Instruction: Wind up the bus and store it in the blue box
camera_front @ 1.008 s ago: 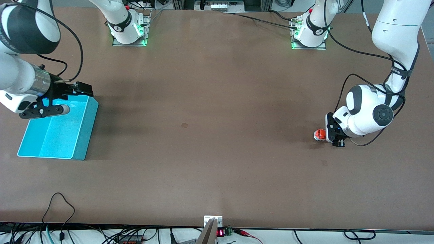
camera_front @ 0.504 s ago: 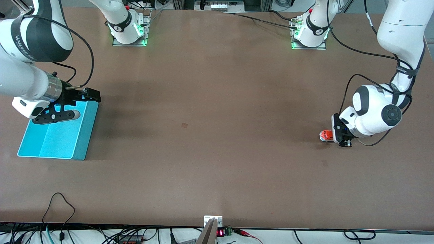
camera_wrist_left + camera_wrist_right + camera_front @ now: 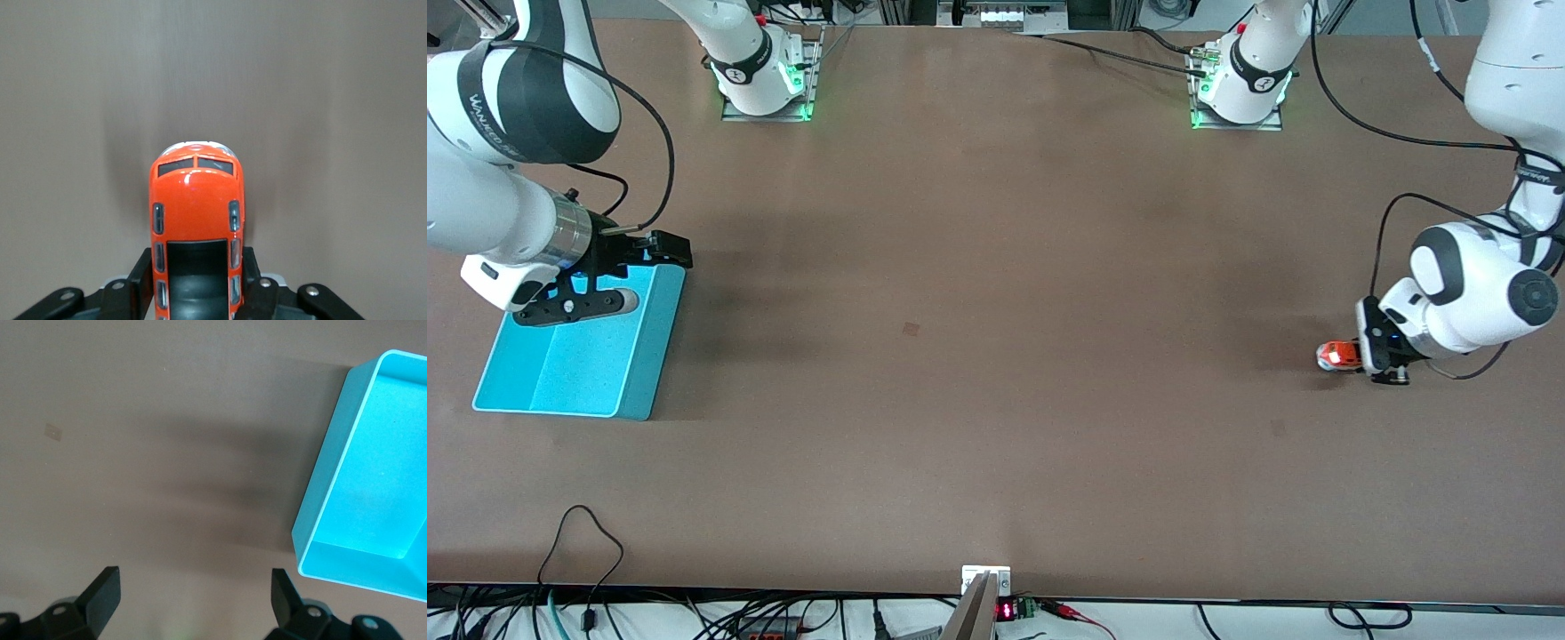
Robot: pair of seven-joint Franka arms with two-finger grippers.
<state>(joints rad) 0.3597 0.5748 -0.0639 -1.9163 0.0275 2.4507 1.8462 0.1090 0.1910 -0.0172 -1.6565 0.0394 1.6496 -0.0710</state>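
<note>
Left wrist view: the left gripper clamps the bus between its jaws; right wrist view: the right gripper, jaws apart, hovers beside the blue box.

I see a big brown table. The blue box sits on it at the right arm's end. The bus is down low at the left arm's end, well apart from the box. A small dark square mark shows near the middle.
</note>
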